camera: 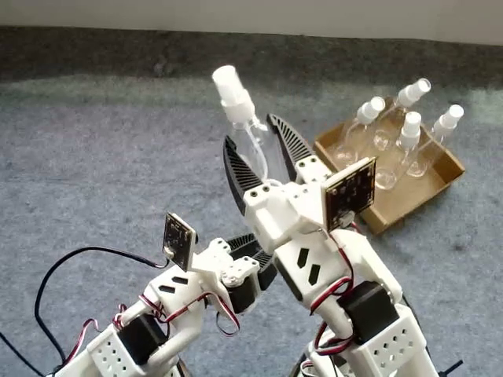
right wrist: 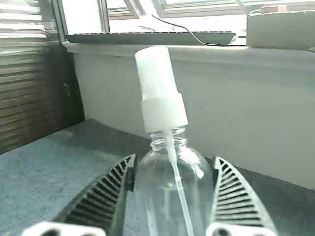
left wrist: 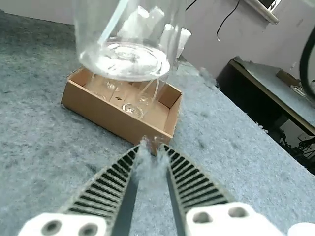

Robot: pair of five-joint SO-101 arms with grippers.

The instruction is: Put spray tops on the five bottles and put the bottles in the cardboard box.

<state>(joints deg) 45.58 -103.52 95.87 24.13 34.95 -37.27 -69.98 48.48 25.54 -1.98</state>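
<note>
Held clear of the grey carpeted worktop (camera: 102,157) in the right hand (camera: 249,129): a clear bottle (camera: 253,151), clamped across its belly between two ribbed black fingers (right wrist: 101,196) opened only to the body's width. Carried a white spray top (camera: 232,88) on its neck, dip tube hanging down inside. Sat leaning a little off the bottle's line; could not be told whether screwed home or merely resting there.

Parked lower down, under the raised bottle's base: the left hand (left wrist: 151,146), closed almost tip to tip and gripping nothing.

Stood beyond, on the worktop: the cardboard box (camera: 416,203), already loaded with four capped bottles (camera: 397,141) standing side by side, tops all pointing up.

Looked light to handle: empty, thin-walled and probably plastic. Smooth and round too, so apt to twist or slide in a pinch and to dent under a hard squeeze. Best taken across the widest part of the body, as here. Never by the top, liable to tip or pop off if not seated. Seemed wise to make sure of that top before going to the box. Called then for standing the bottle gently alongside the other four rather than dropping it, given how easily such light things roll and knock each other about.
</note>
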